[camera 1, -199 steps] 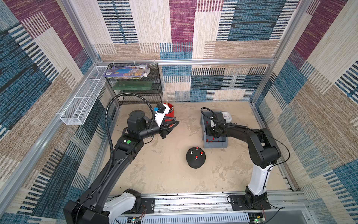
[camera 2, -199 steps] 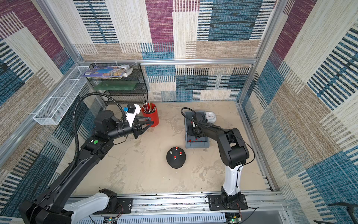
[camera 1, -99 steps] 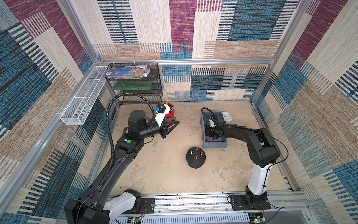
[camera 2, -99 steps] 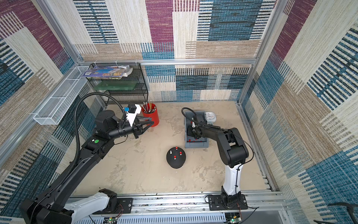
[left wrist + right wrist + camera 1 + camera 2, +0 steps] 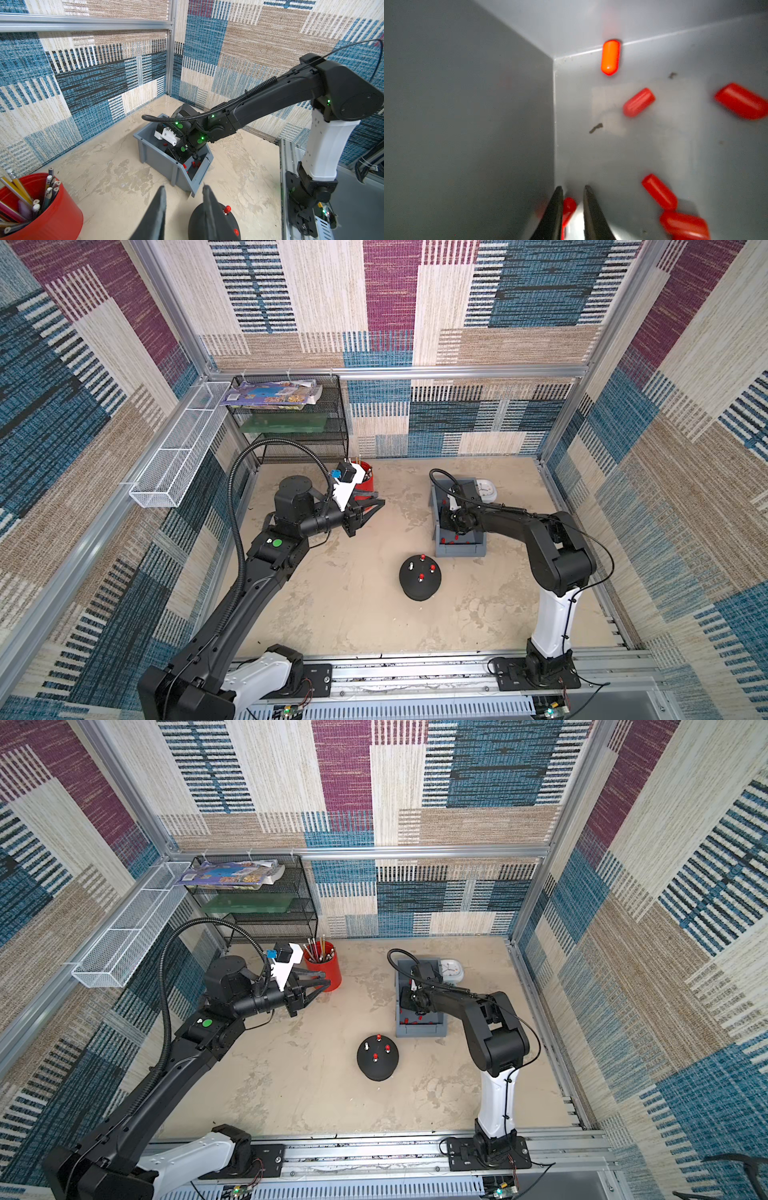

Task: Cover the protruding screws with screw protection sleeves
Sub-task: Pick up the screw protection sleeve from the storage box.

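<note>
1. The right gripper reaches down into a grey bin on the far right part of the table. Its jaws stand a little apart.
2. One red cap lies between those jaws, up against one finger. Bright bin floor shows between it and the other finger, so it is not clamped.
3. More loose caps lie scattered on the bin floor, one of them against a wall. Several are blurred in the right wrist view.
4. A black dome sits on the table near the bin's front end, on the side towards the arm bases, and does not touch it.
5. Four screws stand up from the dome. Three wear red caps, and the bare screw shows silvery on the side towards the left arm.
6. The left gripper hovers above the table with its jaws apart and nothing between them, pointing towards the dome and the bin.
7. A red cup full of pencils stands just beside the left gripper, on the side towards the back wall.
</note>
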